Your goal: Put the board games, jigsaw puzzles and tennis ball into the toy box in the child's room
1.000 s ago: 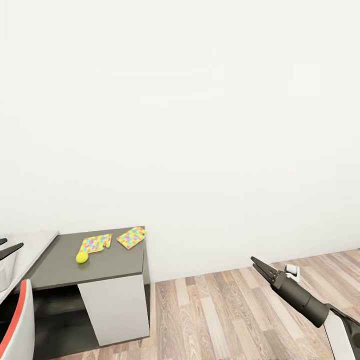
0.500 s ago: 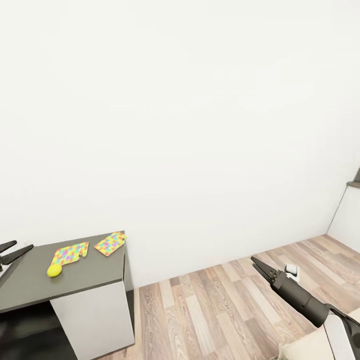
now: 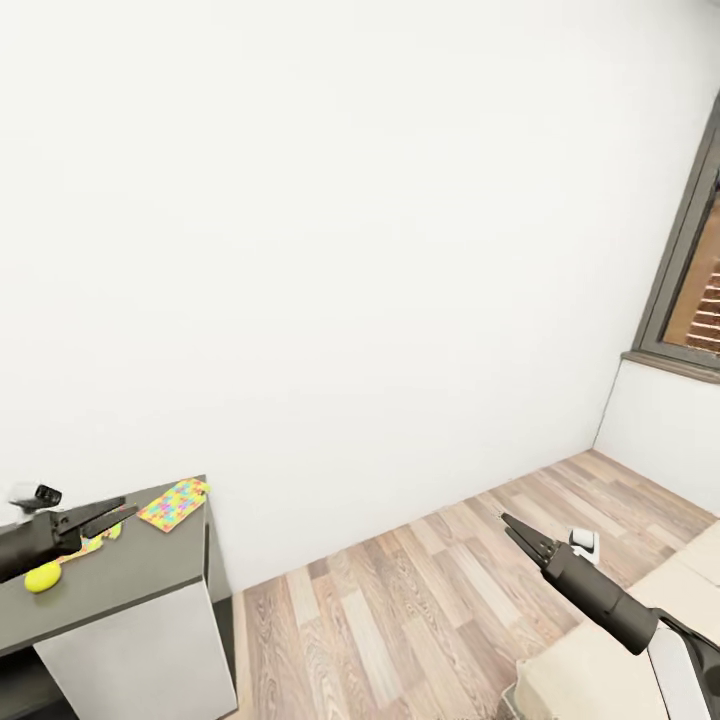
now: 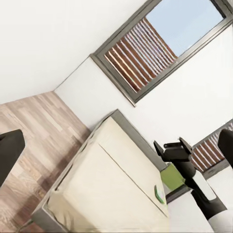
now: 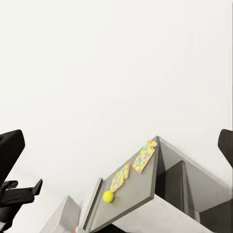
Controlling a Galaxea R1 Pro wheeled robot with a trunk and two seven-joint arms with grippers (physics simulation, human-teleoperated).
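Note:
Two jigsaw puzzles lie on the dark grey end of the table (image 3: 150,580): one (image 3: 175,503) near the far corner, the other (image 3: 92,544) partly behind my left gripper (image 3: 108,512). The tennis ball (image 3: 42,577) rests beside it. That gripper hovers open over the table end. My right gripper (image 3: 522,531) is open above the floor, holding nothing. The right wrist view looks back at both puzzles (image 5: 144,156) (image 5: 120,177) and the ball (image 5: 108,196). In the left wrist view, a green-edged board game (image 4: 159,193) lies on the bed (image 4: 111,179); another green flat box (image 4: 172,175) sits behind my right arm. The toy box shows at the lower left of the right wrist view.
A bare white wall faces me, with wood plank floor (image 3: 400,610) below it. A grey-framed window (image 3: 690,290) stands at the right, and the beige bed corner (image 3: 600,665) sits at the lower right. White drawers (image 3: 140,650) close the table end.
The camera has swung right: the table slid to the left edge while the window and bed corner came into view. My left gripper now reaches further into the picture; the right arm looks unchanged.

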